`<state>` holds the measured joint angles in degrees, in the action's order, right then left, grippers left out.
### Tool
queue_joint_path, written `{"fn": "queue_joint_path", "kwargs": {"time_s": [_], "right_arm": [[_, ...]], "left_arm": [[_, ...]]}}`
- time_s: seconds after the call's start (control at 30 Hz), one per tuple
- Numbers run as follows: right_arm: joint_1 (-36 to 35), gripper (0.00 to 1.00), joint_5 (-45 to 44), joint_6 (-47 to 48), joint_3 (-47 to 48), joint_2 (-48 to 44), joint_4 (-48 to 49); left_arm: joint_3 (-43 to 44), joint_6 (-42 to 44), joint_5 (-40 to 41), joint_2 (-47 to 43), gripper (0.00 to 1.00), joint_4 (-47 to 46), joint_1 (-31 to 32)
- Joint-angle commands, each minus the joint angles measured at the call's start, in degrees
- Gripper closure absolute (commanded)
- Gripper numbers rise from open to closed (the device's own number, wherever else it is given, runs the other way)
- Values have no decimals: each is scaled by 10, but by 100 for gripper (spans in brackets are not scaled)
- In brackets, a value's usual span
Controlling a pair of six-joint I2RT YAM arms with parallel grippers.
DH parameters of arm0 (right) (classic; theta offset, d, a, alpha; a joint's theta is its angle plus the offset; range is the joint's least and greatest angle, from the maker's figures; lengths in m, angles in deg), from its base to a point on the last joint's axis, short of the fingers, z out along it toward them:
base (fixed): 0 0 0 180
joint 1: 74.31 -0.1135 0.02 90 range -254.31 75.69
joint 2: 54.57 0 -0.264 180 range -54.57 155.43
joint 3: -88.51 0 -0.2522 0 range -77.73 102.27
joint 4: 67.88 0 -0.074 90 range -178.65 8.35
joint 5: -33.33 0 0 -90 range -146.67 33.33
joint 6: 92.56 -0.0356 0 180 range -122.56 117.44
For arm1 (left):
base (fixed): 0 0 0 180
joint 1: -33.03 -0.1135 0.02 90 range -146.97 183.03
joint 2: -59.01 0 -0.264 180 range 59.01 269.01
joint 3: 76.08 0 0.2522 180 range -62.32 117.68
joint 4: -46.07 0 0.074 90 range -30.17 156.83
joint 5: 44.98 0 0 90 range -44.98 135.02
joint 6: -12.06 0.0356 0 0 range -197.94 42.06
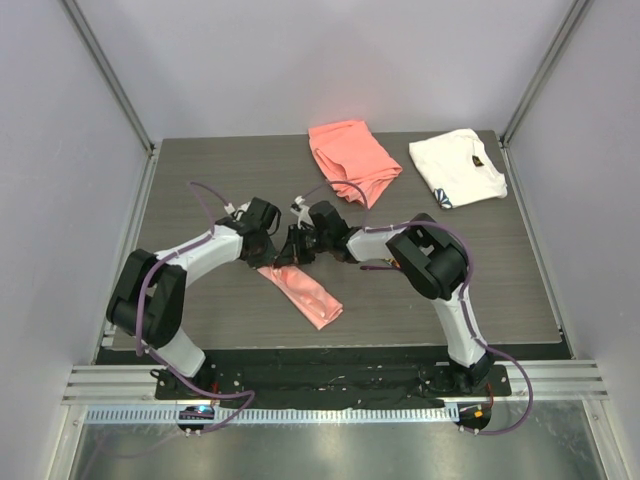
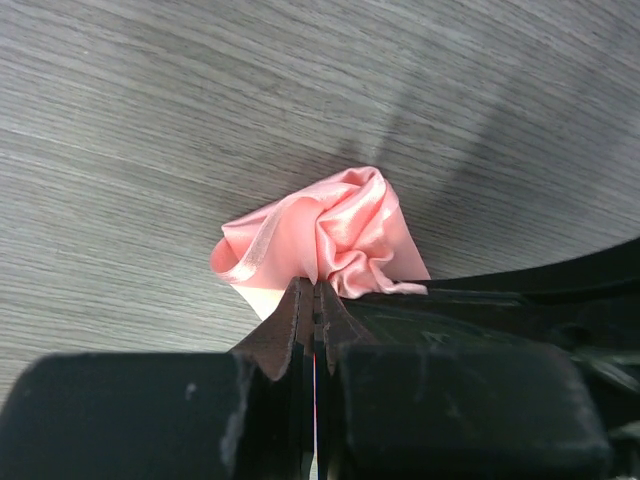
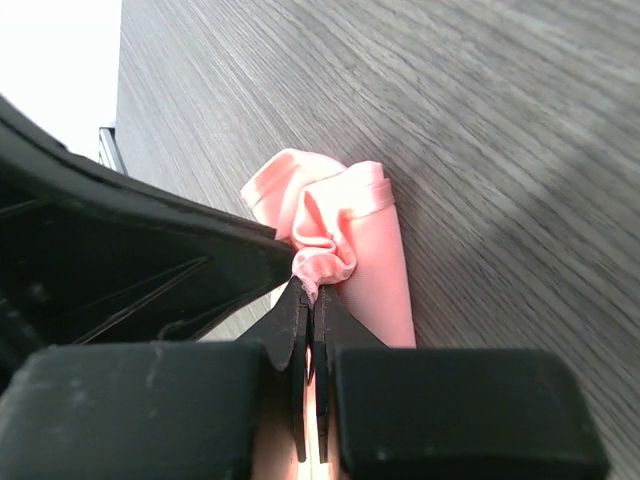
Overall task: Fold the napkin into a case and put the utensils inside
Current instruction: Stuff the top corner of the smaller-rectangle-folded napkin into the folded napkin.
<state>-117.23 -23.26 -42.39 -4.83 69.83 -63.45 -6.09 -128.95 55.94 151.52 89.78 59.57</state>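
Nearest bases: free end of napkin (image 1: 305, 292), folded to narrow strip. Long axis runs diagonally up-left, away from bases, into both claws. Left gripper (image 2: 313, 296) pressed together, pinching bunched far end. Right gripper (image 3: 308, 298) likewise, close alongside. I judge both arms equally near. I see utensils partly, under the right arm. Beyond: coral cloth (image 1: 350, 160), white cloth (image 1: 458, 168).

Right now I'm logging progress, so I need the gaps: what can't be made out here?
Utensils, top view: partly covered by right arm.
Napkin's far end, top view: covered by left gripper and right gripper, both shut on it.
Napkin's remainder, wrist views: hidden by gripper bodies.
White cloth, dark mark: too small.
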Motion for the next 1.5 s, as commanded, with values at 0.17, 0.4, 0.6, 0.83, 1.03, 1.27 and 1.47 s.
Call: {"fn": "queue_joint_path", "kwargs": {"time_s": [0.17, 0.4, 0.6, 0.83, 1.03, 1.27, 1.47], "right_arm": [[-15, 98, 18, -23, 32, 39, 20], [5, 70, 56, -43, 1, 2, 32], [20, 61, 78, -90, -37, -28, 101], [21, 55, 97, -141, -71, -34, 166], [26, 53, 103, -170, -82, -42, 212], [32, 52, 117, -212, -88, -28, 269], [29, 54, 119, -226, -66, 7, 295]], "left_arm": [[-7, -26, -23, -31, 100, -39, -2], [-17, -35, -18, -29, 100, -30, -4], [-23, -36, -5, -37, 100, -23, -6], [-27, -35, -4, -49, 100, -17, -8], [-29, -37, -10, -51, 100, -21, -9], [-29, -36, -10, -51, 100, -21, -9], [-33, -41, -25, -57, 100, -31, -9]]}}
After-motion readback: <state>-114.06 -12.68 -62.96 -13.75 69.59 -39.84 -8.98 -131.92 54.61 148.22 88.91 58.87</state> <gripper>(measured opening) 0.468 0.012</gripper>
